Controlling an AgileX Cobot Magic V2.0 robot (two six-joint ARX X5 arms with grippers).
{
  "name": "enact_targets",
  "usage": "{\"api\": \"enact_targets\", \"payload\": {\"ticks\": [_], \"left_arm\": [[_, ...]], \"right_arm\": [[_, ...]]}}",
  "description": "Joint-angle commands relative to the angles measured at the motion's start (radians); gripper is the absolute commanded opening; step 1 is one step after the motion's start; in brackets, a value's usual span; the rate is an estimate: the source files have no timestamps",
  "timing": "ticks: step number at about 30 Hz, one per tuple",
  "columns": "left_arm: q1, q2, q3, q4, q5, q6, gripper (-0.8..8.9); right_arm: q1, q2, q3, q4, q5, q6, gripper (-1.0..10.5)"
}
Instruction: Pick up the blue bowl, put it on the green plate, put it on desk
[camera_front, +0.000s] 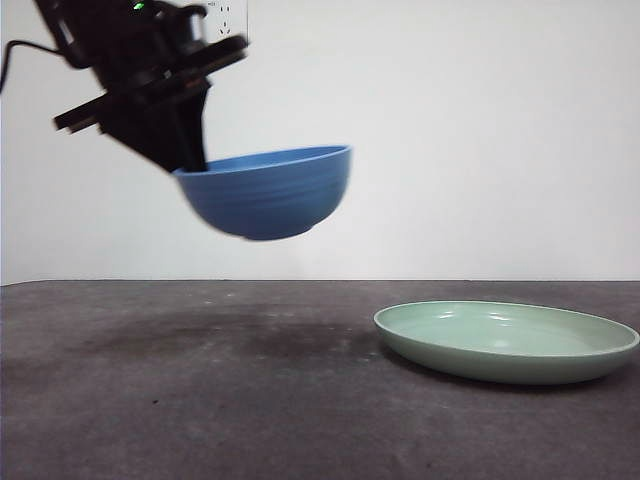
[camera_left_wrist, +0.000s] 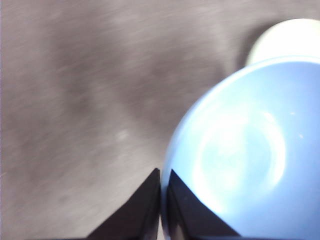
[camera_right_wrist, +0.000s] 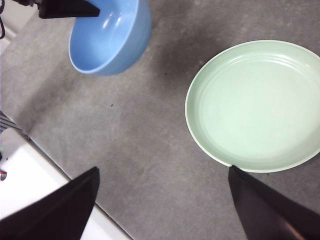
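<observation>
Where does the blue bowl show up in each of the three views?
Front view: the blue bowl hangs in the air at upper left, its rim gripped by the left end effector.
Left wrist view: the bowl fills the lower right, its rim pinched between the jaws.
Right wrist view: the bowl is at top left.
Shared landmark: the green plate on the desk.

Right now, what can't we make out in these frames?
- Front view: green plate cut by the edge; left claw mostly dark.
- Left wrist view: blurred; blue bowl hides most of the plate and is itself cut by the edges.
- Right wrist view: right claw shows only tips.
</observation>
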Motion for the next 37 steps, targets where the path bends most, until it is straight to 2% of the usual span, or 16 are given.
{"api": "enact_targets", "payload": {"ticks": [1,6,11,22,31,37], "left_arm": [[-0.039,0.021,0.048,0.036,0.009,-0.044,0.10],[-0.088,0.075,0.116,0.046,0.009,-0.066,0.10],[-0.135,0.164,0.205,0.045,0.009,-0.082,0.10],[-0.231,0.442,0.464,-0.015,0.010,-0.084,0.10],[-0.264,0.650,0.637,-0.055,0.010,-0.084,0.10],[-0.269,0.729,0.690,-0.077,0.010,-0.084,0.10]], "right_arm": [[0.004,-0.016,0.020,0.011,0.008,0.034,4.1],[0.004,-0.078,0.025,0.010,0.053,0.061,4.1],[0.004,-0.137,0.026,0.008,0.056,0.085,4.1],[0.004,-0.177,0.027,-0.053,0.056,0.089,4.1],[0.004,-0.192,0.027,-0.078,0.057,0.088,4.1],[0.004,-0.192,0.027,-0.080,0.057,0.085,4.1]]}}
